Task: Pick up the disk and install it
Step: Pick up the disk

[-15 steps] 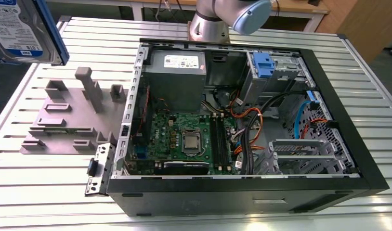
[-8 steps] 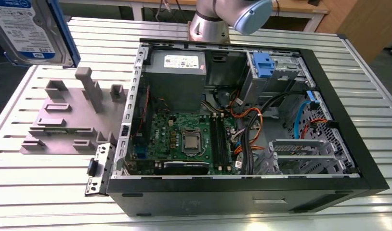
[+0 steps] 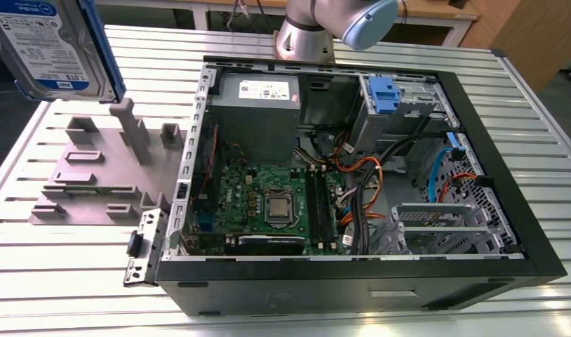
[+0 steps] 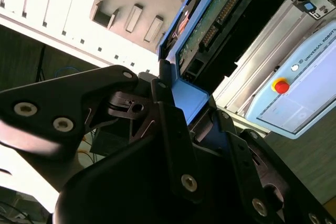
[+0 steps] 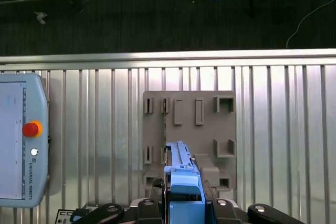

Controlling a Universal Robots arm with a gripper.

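Exterior view: disk [image 3: 52,42] upright, long axis near-vertical; label facing camera.

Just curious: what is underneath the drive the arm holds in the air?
Below the disk, the first wrist view shows a grey slotted holder on the ribbed metal table; the disk hides part of it.

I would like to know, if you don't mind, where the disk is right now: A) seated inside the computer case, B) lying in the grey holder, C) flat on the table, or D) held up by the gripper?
D: the gripper is shut on the blue frame of the disk, which hangs clear of the grey holder.
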